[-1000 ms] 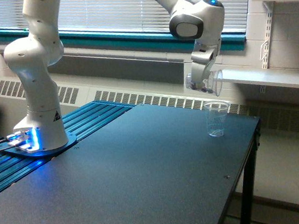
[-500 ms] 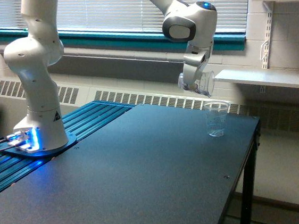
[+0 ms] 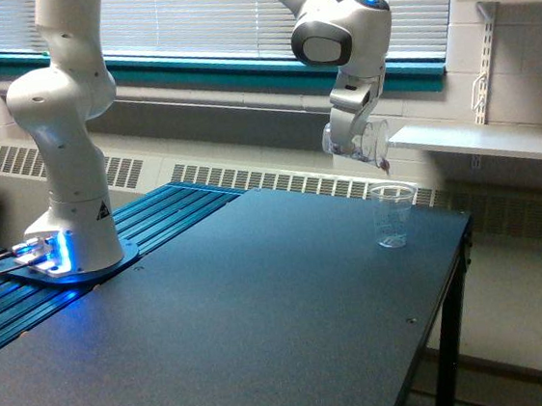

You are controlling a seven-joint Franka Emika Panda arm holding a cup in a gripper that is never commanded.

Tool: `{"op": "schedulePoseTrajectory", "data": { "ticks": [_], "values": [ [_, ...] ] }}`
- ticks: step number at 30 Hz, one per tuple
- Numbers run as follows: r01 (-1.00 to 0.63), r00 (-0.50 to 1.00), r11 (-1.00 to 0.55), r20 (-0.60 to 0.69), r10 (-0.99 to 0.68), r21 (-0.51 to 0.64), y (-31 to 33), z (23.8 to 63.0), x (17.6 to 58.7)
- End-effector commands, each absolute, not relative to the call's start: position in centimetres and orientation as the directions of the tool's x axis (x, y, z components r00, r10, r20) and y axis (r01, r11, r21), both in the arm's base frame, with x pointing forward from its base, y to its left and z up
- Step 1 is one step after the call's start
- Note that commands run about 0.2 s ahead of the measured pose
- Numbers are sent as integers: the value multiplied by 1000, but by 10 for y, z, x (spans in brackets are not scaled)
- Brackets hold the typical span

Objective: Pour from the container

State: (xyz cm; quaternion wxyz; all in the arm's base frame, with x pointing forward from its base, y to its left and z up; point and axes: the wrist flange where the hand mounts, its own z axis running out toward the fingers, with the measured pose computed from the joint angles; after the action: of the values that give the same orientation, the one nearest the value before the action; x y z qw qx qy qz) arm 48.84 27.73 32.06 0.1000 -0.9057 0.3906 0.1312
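Exterior view, single frame. Gripper (image 3: 366,150) jaws are closed on the container (image 3: 373,143), a small see-through plastic cup held by its side. Cup is tipped well over, its mouth facing down and toward the exterior view's right, at roughly 4 o'clock from the wrist. Contents of the cup cannot be made out; a small dark reddish spot shows at its lower lip, too small to identify.

Second clear cup (image 3: 392,213) stands upright on the table (image 3: 264,320), at about 5 o'clock from the held container and just below it, a gap of air between the two. It has a rolled rim and faint marks on its side. It sits near the table's far right corner as seen in this view.

White wrist and forearm (image 3: 347,49) rise from the gripper to 11 o'clock, with a blue light on the joint housing. Arm base (image 3: 70,224) is mounted at the exterior view's left on a blue ribbed plate (image 3: 157,225), well apart from both cups, with blue glow at its foot.

Background: window blinds (image 3: 213,15), a radiator grille along the wall, a white shelf (image 3: 483,142) at 3 o'clock from the gripper.
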Motion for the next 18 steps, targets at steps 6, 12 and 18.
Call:
{"op": "schedulePoseTrajectory", "data": {
  "ticks": [6,12,18],
  "values": [
    [-741,648,-667,-341,-681,-74,271,320,491],
    [-743,644,-666,-346,-682,-70,274,318,490],
    [-747,637,-660,-366,-679,-76,277,325,491]
  ]
}}
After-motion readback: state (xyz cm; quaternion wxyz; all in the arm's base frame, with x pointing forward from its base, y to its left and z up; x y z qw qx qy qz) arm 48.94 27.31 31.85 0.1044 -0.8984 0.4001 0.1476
